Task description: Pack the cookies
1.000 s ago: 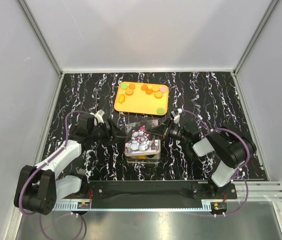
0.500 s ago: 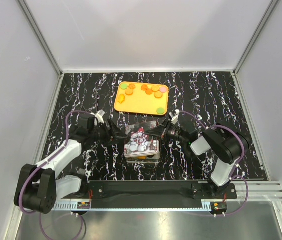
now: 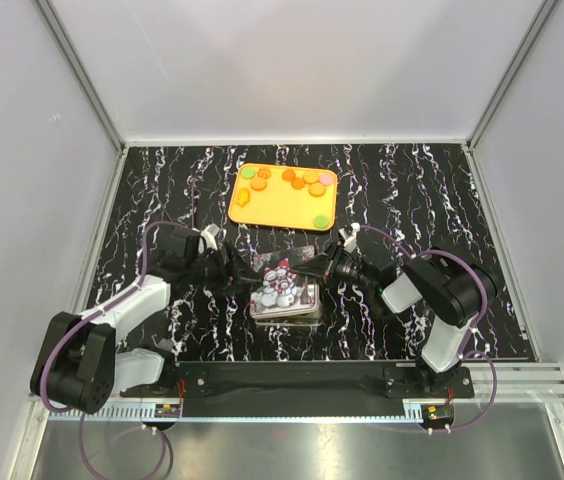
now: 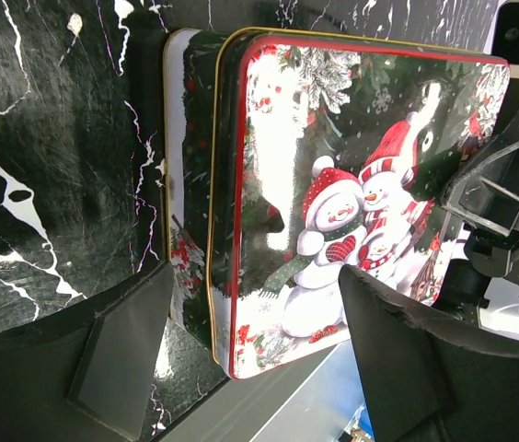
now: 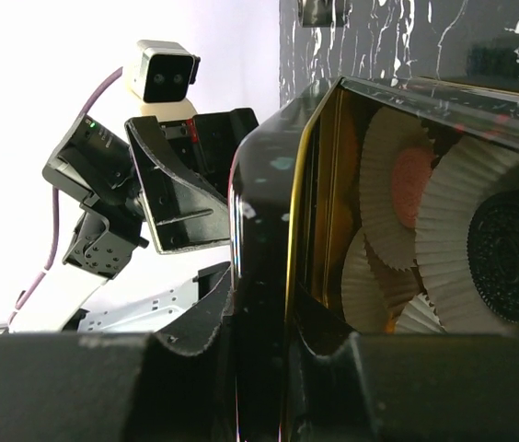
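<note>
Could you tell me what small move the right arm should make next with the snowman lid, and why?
Probably lower the right gripper a little so the snowman lid settles flat. It pinches the lid's edge, that side is lifted off the tin, and cookies in paper cups show beneath.

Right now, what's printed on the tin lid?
The tin lid shows snowmen in red hats on dark green; clearest in left wrist view.
</note>
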Robot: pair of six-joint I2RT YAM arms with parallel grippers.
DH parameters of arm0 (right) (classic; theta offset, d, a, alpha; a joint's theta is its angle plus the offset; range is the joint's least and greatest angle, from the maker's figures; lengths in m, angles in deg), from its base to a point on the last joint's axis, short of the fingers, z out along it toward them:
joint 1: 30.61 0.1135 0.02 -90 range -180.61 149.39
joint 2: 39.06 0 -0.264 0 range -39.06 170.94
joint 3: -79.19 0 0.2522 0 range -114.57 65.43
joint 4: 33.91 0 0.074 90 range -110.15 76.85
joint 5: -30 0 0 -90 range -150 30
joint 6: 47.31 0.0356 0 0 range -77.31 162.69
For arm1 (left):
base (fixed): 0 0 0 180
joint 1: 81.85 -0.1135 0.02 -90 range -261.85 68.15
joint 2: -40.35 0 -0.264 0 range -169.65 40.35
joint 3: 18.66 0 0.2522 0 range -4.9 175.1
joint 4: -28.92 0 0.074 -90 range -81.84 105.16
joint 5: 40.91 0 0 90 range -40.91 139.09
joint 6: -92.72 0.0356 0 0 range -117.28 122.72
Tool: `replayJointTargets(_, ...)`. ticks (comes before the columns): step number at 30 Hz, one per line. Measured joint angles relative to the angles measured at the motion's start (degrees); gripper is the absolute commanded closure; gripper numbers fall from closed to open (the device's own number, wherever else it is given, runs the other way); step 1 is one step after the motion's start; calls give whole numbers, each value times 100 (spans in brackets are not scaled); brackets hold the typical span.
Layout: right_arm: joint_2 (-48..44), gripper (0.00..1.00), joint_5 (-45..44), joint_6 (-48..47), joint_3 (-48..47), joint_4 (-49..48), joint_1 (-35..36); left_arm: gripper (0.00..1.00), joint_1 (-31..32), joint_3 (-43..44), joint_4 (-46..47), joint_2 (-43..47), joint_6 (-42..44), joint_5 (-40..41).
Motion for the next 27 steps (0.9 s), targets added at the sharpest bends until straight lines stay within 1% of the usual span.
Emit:
replayJointTargets(1,0,98,-4,0,13,-2,0,22,20,0,4,-15,0,11)
replayJointTargets(6,0,90,-9,-22,72,-26,0,22,146,37,26,-142,0,44)
replayJointTargets(16,0,79,-13,-37,157,-94,0,22,343,295,4,-363,7,168)
replayJointTargets(24,-2,76,-11,-35,286,-136,-48,22,433,433,-55,-459,48,240)
replayJointTargets(27,-4,73,-4,-35,358,-133,-96,22,461,463,-94,-459,66,262)
